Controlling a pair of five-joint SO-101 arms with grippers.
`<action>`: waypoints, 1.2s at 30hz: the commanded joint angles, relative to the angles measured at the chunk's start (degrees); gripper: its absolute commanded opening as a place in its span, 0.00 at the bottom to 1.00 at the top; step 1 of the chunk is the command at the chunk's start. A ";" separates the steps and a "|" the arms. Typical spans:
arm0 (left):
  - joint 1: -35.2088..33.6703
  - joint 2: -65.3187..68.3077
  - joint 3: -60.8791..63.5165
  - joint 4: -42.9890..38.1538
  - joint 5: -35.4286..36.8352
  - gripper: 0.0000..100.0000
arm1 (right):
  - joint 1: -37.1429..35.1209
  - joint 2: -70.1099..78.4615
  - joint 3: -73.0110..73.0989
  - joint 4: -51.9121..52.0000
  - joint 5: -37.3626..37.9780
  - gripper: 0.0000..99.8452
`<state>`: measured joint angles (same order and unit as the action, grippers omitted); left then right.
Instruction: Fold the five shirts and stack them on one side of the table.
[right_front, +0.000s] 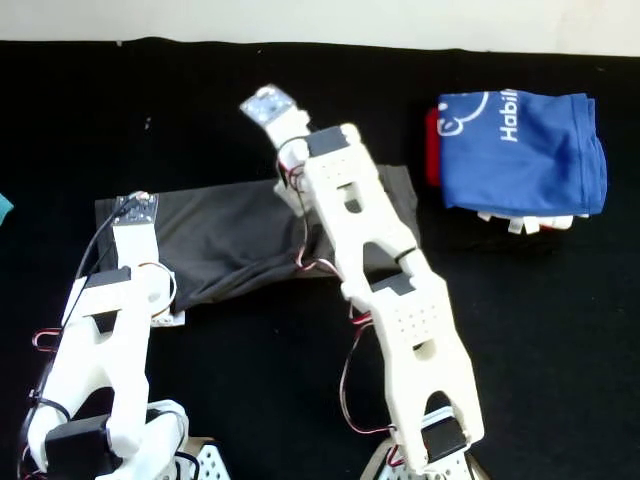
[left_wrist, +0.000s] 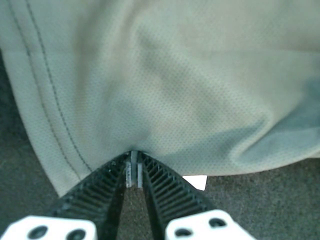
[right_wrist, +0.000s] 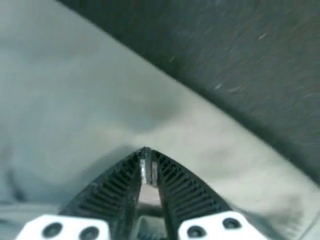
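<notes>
Left end effector is clamped on the grey shirt (soft, light, likely to sag), right end effector is shut and empty just above it; hems probably hold best.

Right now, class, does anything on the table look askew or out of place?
Beside the blue shirt, red cloth sticks out and white bits poke from under it: uneven edges. The grey shirt lies bunched.
</notes>
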<state>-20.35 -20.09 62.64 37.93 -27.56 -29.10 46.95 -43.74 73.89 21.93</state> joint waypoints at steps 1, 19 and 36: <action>0.04 0.04 0.04 -1.85 0.35 0.01 | 0.66 -1.54 -1.71 0.48 0.70 0.01; 0.04 0.04 0.04 -1.85 0.35 0.01 | 0.31 6.73 -8.04 11.74 0.70 0.01; 0.04 0.04 0.04 -1.85 0.35 0.01 | 0.92 -0.31 -17.71 22.20 0.97 0.01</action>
<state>-20.35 -20.09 62.64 37.93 -27.56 -29.10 51.43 -57.80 91.38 22.29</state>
